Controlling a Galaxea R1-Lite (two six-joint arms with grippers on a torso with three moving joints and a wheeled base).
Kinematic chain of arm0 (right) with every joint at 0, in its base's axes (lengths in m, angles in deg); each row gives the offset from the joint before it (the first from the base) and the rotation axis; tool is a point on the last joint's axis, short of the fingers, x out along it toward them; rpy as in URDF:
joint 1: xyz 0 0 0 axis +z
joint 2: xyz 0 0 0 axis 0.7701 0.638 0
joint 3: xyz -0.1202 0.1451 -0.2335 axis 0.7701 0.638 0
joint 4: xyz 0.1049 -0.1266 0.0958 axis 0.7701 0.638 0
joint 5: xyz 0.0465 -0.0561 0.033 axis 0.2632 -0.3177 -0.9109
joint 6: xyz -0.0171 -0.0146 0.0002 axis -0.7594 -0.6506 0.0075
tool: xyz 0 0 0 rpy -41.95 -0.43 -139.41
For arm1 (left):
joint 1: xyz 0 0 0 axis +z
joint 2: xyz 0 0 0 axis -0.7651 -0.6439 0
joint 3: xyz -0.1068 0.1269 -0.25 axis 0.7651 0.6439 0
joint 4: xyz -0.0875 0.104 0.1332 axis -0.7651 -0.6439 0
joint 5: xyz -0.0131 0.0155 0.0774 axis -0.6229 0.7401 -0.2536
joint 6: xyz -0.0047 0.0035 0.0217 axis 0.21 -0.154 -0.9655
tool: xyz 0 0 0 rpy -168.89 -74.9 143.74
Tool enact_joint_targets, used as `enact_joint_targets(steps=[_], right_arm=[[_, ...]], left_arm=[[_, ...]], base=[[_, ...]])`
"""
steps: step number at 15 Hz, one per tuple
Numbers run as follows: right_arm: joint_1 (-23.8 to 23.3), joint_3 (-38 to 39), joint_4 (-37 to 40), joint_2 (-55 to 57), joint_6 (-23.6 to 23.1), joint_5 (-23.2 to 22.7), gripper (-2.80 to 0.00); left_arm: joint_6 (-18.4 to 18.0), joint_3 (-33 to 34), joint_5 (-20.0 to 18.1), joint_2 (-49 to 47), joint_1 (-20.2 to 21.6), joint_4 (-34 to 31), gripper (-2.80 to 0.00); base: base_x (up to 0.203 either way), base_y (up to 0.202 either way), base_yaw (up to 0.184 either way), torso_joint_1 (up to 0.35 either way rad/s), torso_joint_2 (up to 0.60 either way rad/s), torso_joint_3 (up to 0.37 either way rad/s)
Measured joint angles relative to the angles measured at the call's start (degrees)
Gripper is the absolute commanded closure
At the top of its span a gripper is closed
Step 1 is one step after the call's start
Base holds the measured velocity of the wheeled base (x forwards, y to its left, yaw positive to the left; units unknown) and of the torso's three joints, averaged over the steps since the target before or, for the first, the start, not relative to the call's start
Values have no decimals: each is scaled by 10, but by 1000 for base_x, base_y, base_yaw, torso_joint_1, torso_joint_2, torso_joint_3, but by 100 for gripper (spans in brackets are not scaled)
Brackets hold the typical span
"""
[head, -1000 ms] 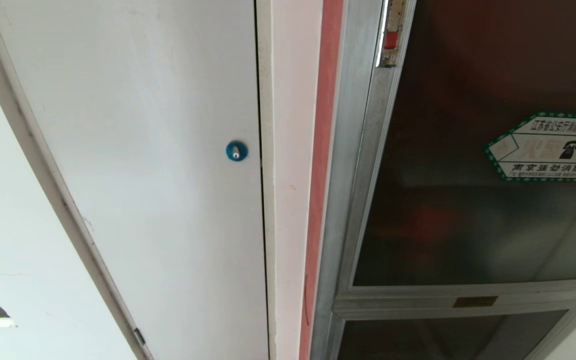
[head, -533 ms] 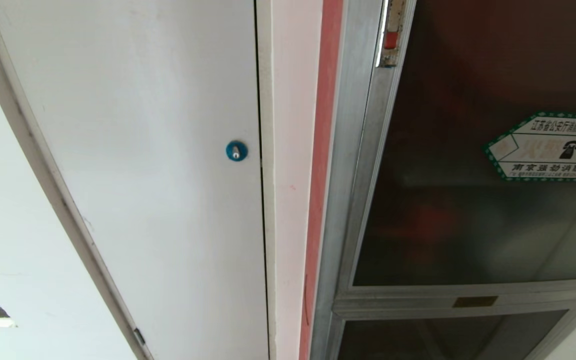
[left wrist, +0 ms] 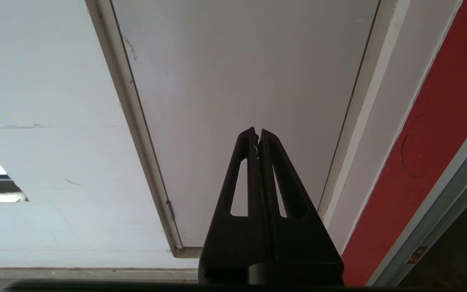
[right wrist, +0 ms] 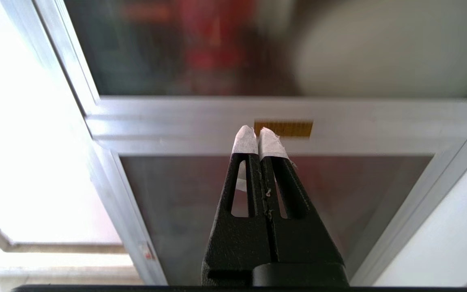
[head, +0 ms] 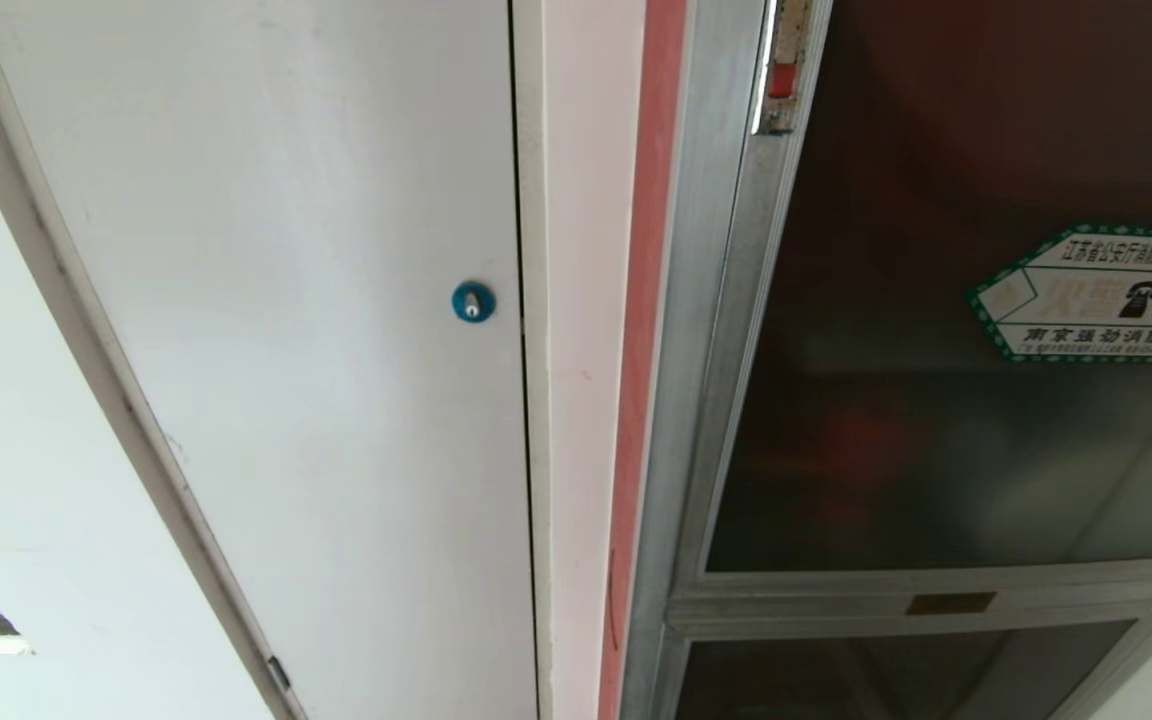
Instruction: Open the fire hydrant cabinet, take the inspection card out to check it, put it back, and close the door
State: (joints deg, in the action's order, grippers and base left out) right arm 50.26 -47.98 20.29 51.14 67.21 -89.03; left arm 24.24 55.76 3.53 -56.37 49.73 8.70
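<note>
**Door closed, both grippers idle in front of the wall**

Door (head: 966,330) of the fire hydrant cabinet (head: 701,400) is sitting shut in its silver aluminium frame, taking up the right part of the head view. Its dark tinted glass is carrying a green-bordered white hexagonal sticker (head: 1101,293) near the right edge of the view. Blurred red shapes are showing through the glass; nothing behind it is reading clearly, and the inspection card cannot be made out in any view. A small brass-coloured plate (head: 950,603) is sitting on the frame's horizontal crossbar, with a lower glass panel (head: 896,670) beneath it. A red strip (head: 641,350) is running along the cabinet frame's left side.

To the left of that, a plain white panel door (head: 286,350) is closed, with a blue round lock (head: 473,301) close to its right edge.

Left gripper (left wrist: 258,132) is pointing at the white panel door, apart from it, fingers pressed together and holding nothing.

Right gripper (right wrist: 258,130) is pointing at the cabinet's crossbar, its tip lining up just beside the brass-coloured plate. Its fingers (right wrist: 245,141), wrapped in white tape at the tips, are pressed together with nothing between them. Contact with the frame cannot be judged.

Neither arm is appearing in the head view.
</note>
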Motion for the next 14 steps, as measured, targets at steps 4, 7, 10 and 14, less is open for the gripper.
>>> enact_joint_targets(steps=[4, 7, 10, 14], right_arm=[[0, -66, 21, 27, 0, -31, 0], [0, -126, 21, 86, 2, -87, 0], [0, -218, 18, 198, 22, -179, 0], [0, -355, 12, 365, 59, -345, 0]], left_arm=[[0, 0, 0, 0, 0, 0, 0], [0, 0, 0, 0, 0, 0, 0], [0, 0, 0, 0, 0, 0, 0], [0, 0, 0, 0, 0, 0, 0]], base=[[0, 0, 0, 0, 0, 0], [0, 0, 0, 0, 0, 0], [0, 0, 0, 0, 0, 0], [0, 0, 0, 0, 0, 0]])
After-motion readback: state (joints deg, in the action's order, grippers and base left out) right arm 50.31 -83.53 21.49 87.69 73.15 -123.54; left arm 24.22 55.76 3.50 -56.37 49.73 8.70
